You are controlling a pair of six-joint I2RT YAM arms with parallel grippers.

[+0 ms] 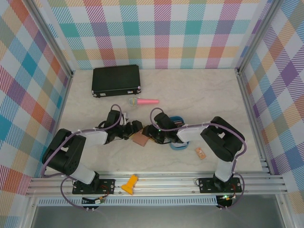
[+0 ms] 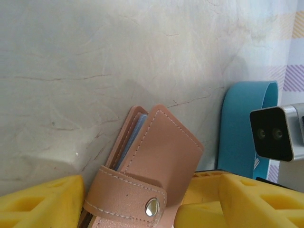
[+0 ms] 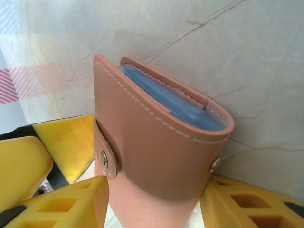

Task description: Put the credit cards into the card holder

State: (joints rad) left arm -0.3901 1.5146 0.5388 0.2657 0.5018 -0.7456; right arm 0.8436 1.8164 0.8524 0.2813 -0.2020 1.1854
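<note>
I see the card holder (image 3: 161, 156) mid-table (image 1: 199, 95), strap snapped shut, grey-blue sleeves showing at its open edge; I can't tell if cards sit in them. My left end effector (image 2: 128, 204) and right end effector (image 3: 152, 209) both have it between their open fingers, not yet clamped, from opposite sides. Just right lies the blue tray (image 2: 242, 128), contents unclear. An orange tag (image 1: 200, 153) lies further right, a black case (image 1: 116, 80) far left.
</note>
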